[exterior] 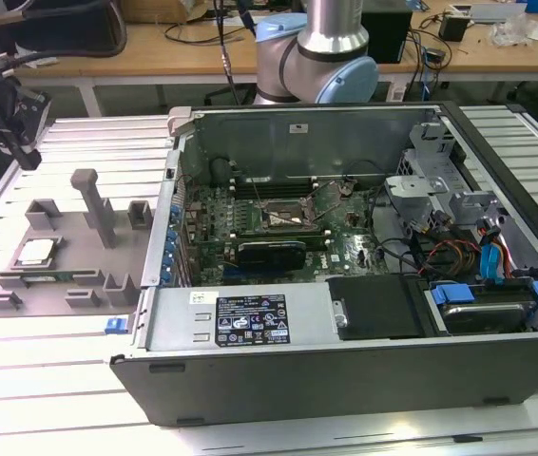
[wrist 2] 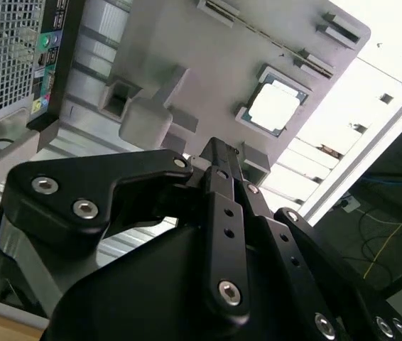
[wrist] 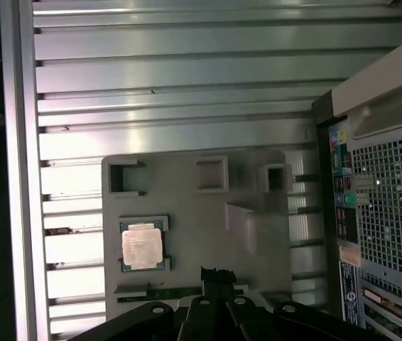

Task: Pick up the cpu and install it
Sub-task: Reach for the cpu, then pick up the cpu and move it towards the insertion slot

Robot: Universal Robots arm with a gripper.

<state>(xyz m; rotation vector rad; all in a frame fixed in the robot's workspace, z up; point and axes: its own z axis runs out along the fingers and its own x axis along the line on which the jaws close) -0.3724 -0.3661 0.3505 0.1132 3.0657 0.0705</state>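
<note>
- On the exterior view's left, a grey fixture tray [exterior: 79, 255] lies flat on the slatted metal desk [exterior: 41, 399], just beside the open computer case.
- The cpu [exterior: 36, 252] lies flat in a shallow square pocket on the part of the tray farthest from the case. Its pale silver top faces up, and it is well apart from the motherboard.
- In both wrist views the cpu [wrist 2: 275, 108] [wrist: 143, 247] sits alone in that pocket with nothing touching it.
- The pincer [wrist: 215, 273] hangs above the tray [wrist: 194, 177] with its black fingertips drawn together on nothing. It is near the cpu but off to one side and clear of it.
- In the second wrist view the pincer [wrist 2: 219, 145] points down at the tray [wrist 2: 187, 42], between the cpu and a blocky upright post [wrist 2: 148, 117].
- That post [exterior: 86, 195] stands tall on the tray, between the cpu and the case.
- In the middle, the computer case [exterior: 345, 380] lies on its side with its cover off, showing the motherboard [exterior: 221, 214].
- A square socket [exterior: 288, 220] sits at the board's centre.
- Behind the case stands the arm's silver and blue base [exterior: 317, 47].
- On the exterior view's right, the case holds metal drive bays [exterior: 421, 190] and red and blue cables [exterior: 488, 256].
</note>
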